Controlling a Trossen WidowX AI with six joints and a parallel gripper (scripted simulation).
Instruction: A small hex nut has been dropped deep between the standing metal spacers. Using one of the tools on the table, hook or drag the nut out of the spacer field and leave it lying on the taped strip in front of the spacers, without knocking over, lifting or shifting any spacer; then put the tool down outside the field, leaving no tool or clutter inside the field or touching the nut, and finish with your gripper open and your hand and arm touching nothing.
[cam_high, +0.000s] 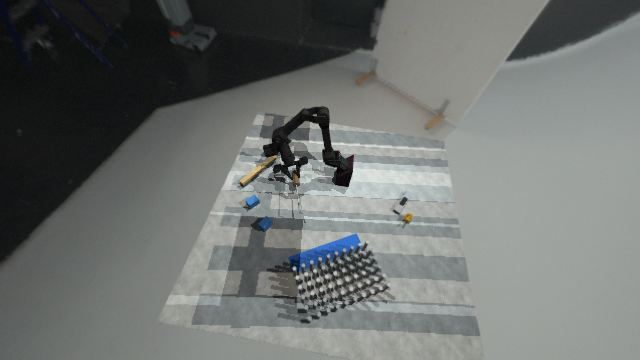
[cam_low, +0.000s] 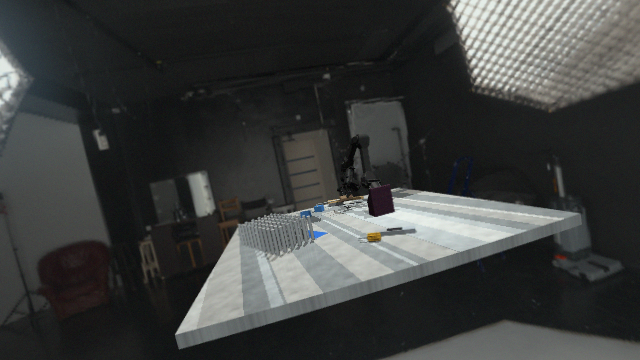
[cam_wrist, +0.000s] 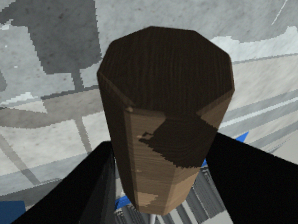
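Note:
My gripper (cam_high: 294, 175) (cam_wrist: 159, 145) is shut on the wooden handle (cam_high: 296, 180) (cam_wrist: 165, 70) of a tool. The tool's thin metal shaft (cam_high: 300, 202) extends from the handle toward the spacer field, its end hard to make out. The tool is held above the table, behind the blue taped strip (cam_high: 325, 251) (cam_low: 318, 234) and away from the spacers. The metal spacers (cam_high: 342, 278) (cam_low: 275, 232) stand in close rows beyond the strip. The hex nut cannot be seen; it is too small or hidden.
A yellow bar (cam_high: 258, 171) lies near the table's left edge. Two blue blocks (cam_high: 252, 201) (cam_high: 265, 224) lie left of the tool. A dark purple box (cam_high: 343, 173) (cam_low: 381, 200) stands beside the arm. A grey item (cam_high: 400, 205) and a yellow item (cam_high: 408, 218) (cam_low: 374, 237) lie at the right.

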